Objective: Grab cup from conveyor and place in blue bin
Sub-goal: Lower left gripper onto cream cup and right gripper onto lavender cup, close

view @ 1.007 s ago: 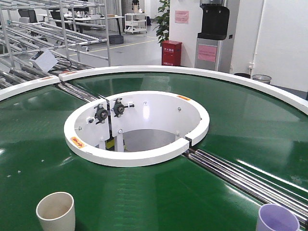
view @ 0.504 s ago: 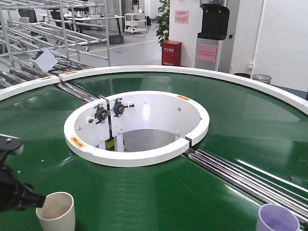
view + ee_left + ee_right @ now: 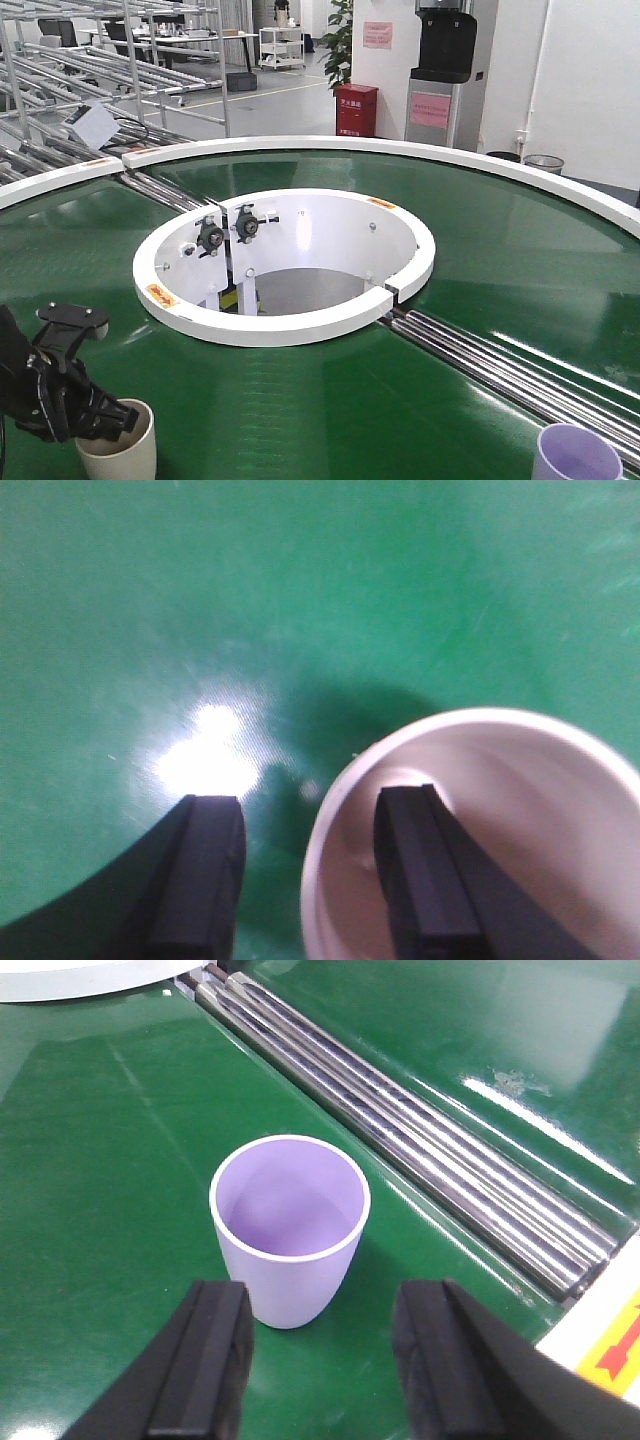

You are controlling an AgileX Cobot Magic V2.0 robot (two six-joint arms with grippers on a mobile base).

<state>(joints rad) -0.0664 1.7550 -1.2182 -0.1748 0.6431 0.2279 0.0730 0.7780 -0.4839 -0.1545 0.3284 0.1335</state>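
On conveyor [image 3: 500,240]: one cream cup [image 3: 135,452], one purple cup [image 3: 575,455].

The left arm [image 3: 40,385] reaches in low from the left edge of the front view, the black left pincer [image 3: 312,880] tilted downward with its fingers spread, and the right pincer [image 3: 325,1370], seen only from its wrist, points more forward than down with fingers wide apart.

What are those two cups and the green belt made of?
Cream cup and lilac cup: probably plastic, with smooth matte walls and even colour. Green belt: likely a rubbery or PVC sheet; it is glossy and mirrors the lights.
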